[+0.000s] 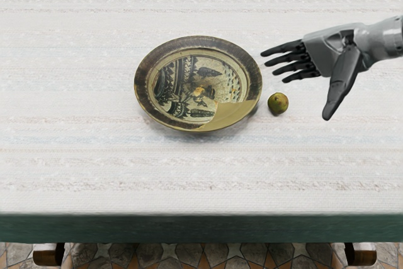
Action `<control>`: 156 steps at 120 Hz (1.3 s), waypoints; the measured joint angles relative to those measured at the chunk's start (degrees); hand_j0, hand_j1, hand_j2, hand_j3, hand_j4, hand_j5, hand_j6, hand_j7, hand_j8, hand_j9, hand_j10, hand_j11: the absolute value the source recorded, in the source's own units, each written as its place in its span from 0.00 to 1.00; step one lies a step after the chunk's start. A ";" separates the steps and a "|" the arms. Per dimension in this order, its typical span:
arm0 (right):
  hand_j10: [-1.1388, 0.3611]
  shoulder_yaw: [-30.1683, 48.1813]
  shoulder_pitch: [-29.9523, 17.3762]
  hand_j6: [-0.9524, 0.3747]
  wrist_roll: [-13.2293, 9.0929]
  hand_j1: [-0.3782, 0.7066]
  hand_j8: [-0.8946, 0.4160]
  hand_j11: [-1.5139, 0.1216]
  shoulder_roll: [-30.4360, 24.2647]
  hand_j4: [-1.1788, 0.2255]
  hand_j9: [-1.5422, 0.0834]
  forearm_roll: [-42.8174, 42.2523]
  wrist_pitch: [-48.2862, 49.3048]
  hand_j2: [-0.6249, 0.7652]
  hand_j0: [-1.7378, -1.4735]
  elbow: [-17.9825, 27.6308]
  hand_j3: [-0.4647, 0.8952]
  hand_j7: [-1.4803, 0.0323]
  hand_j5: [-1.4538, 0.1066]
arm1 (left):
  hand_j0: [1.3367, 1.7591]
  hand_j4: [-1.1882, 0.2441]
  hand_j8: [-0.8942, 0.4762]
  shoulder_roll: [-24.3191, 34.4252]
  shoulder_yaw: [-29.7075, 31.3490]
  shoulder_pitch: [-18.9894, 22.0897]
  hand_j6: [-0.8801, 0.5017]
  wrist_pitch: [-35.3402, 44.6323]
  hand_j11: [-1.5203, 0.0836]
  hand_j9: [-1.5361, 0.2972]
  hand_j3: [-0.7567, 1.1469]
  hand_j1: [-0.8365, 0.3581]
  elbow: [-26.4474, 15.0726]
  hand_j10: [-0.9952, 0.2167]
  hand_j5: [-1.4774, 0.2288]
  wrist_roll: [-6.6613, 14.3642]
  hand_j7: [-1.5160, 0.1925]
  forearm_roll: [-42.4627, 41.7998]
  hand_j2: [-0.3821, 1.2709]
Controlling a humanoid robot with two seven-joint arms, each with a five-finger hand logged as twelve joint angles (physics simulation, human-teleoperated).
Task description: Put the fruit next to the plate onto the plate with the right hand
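Green-yellow and small, the round fruit (278, 103) lay loose on the pale woven-textured counter (94, 155), just below the fingertips of the grey-and-black right hand (318, 55).

The hand was wide open and held nothing, its four fingers stretched flat toward the plate and its thumb pointing down on the fruit's outer side. How high it hovered above the counter could not be told. The fruit sat between that thumb and the round, brown-rimmed patterned ceramic plate (142, 83), just beside the rim and seemingly not touching it. Being round, the fruit would probably roll if a finger nudged it before the thumb closed. A careless sweep could jam it against the raised rim instead of lifting it over. That rim looked like the only obstacle in the hand's way.
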 joint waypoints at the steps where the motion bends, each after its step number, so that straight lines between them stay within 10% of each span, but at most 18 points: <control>1: 0.76 0.00 0.00 0.72 0.00 0.03 0.68 0.93 -0.08 0.84 0.95 0.00 0.00 0.45 0.30 0.01 0.34 0.98 0.93 | 0.76 0.82 0.65 0.00 0.00 0.00 0.63 0.00 0.94 0.83 0.40 0.98 0.00 0.81 0.86 0.00 0.88 0.00 0.23; 40: 0.76 -0.14 2.66 0.72 0.00 0.03 0.68 0.93 1.31 0.84 0.95 -0.98 0.01 0.45 0.30 0.02 0.34 0.98 0.93 | 0.76 0.82 0.65 0.00 0.00 0.00 0.63 0.00 0.94 0.83 0.40 0.98 -0.01 0.81 0.86 0.00 0.88 0.00 0.23; 76: 0.76 -18.89 26.51 0.72 0.00 0.03 0.68 0.93 8.47 0.84 0.95 -8.61 -17.25 0.45 0.30 -0.05 0.34 0.98 0.93 | 0.76 0.82 0.65 0.00 0.01 0.00 0.63 0.00 0.94 0.83 0.40 0.98 0.00 0.81 0.86 0.00 0.88 -0.01 0.23; 156: 0.76 -15.43 2.11 0.72 0.00 0.03 0.68 0.93 20.25 0.84 0.95 -29.63 -56.09 0.45 0.30 -1.45 0.34 0.98 0.93 | 0.76 0.82 0.65 0.00 0.00 0.00 0.63 0.00 0.94 0.83 0.40 0.98 -0.02 0.81 0.86 0.00 0.88 0.00 0.23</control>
